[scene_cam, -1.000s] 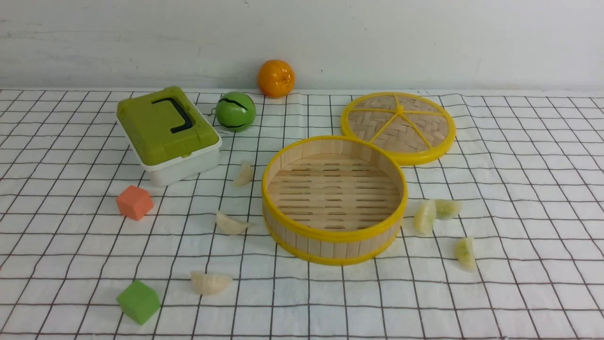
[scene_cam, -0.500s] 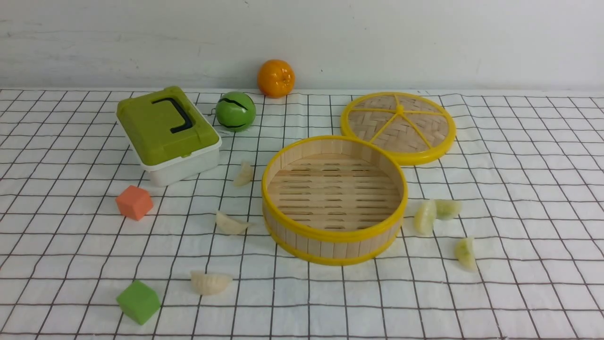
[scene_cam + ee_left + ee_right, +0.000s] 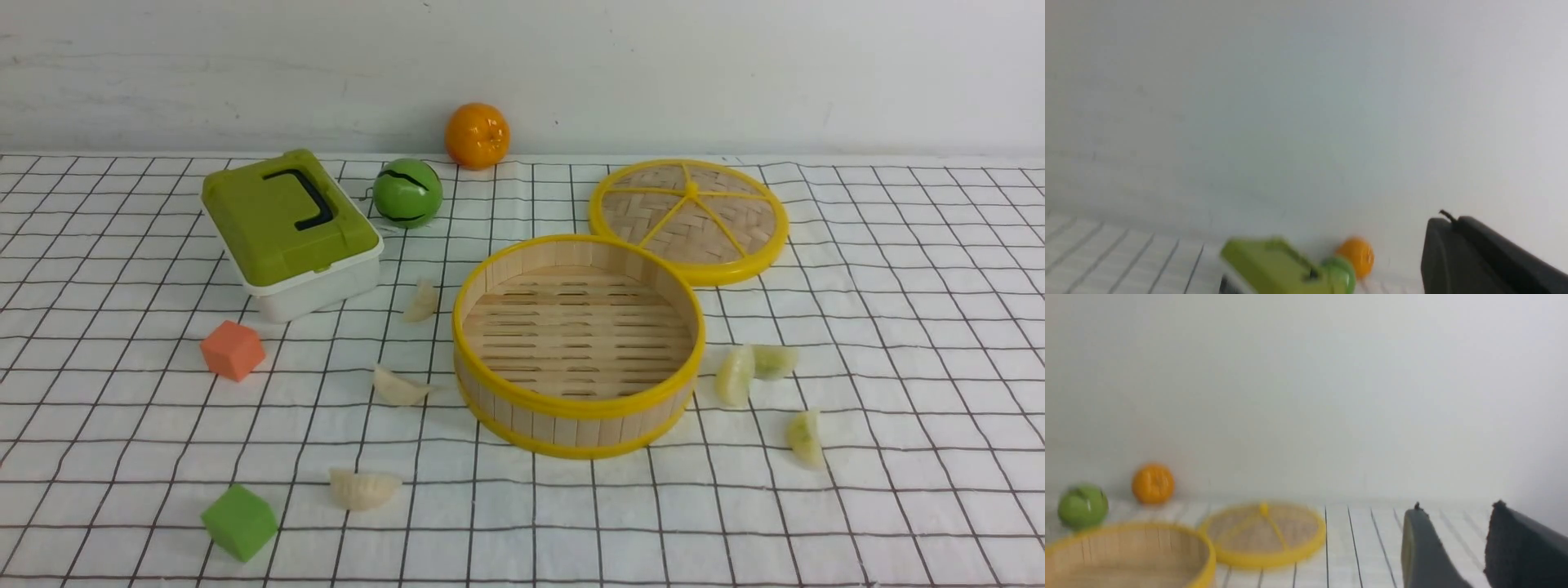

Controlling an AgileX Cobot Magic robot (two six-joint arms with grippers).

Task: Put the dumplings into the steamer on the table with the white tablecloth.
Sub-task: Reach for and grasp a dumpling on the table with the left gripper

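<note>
front view: nothing in the steamer (image 3: pixel 571 425) yet, so judged the very start, with three cream dumplings (image 3: pixel 397 386) loose on the white tablecloth (image 3: pixel 898 327) left of the steamer, three greenish dumplings (image 3: pixel 735 376) right of it and the lid (image 3: pixel 690 216) flat behind it. next, probably: one arm down over a dumpling near the steamer, jaws straddling it, then pinch and lift over the rim. neither arm visible from the front; right gripper (image 3: pixel 1457 508) shown at the tips only, jaws apart and empty; left gripper (image 3: pixel 1449 222) cut off at the frame edge, jaws together; both wrist views blurred.
</note>
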